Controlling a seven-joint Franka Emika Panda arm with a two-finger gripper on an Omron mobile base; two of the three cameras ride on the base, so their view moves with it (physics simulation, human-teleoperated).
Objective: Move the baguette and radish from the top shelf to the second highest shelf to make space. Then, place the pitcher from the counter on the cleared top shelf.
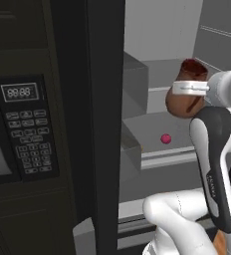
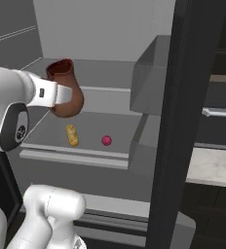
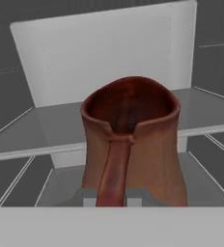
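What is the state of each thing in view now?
pitcher: upright, held in the air before the fridge shelves.
gripper: shut on the pitcher's handle.
baguette: lying on the second highest shelf.
radish: resting beside it, apart.
top shelf: bare.

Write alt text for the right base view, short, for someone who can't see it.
The end effector holds the reddish-brown pitcher upright in front of the open fridge, level with the top shelf. On the second highest shelf below lie the baguette and, apart to its right, the radish.
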